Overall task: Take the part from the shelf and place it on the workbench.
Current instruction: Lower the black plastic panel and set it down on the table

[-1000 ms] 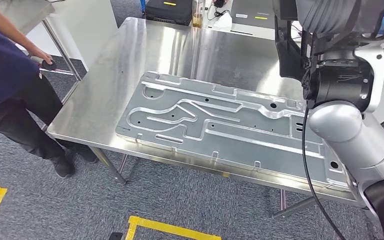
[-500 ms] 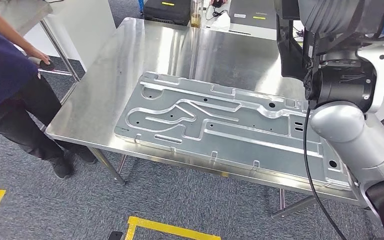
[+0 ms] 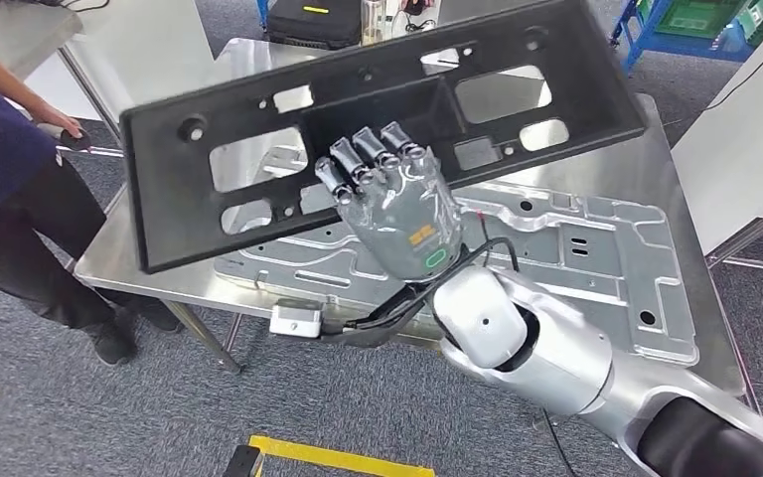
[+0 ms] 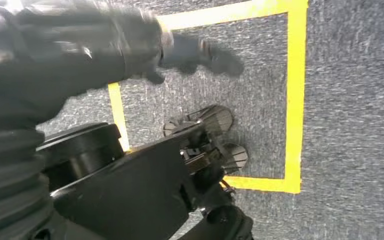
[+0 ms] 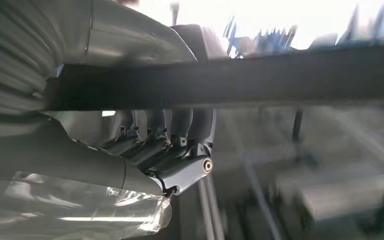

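Carry step: right hand grips the black plastic frame, fingers curled together over its lower rim, holding it tilted in the air above the steel workbench, over its near-left part. A metal panel already lies there. Left hand hangs blurred over the floor; fingers can't tell. Next: lower the frame flat, let go.

The black part hides much of the metal plate and the workbench behind it. The left hand is motion-blurred, its fingers indistinct. A person is cut by the left edge.
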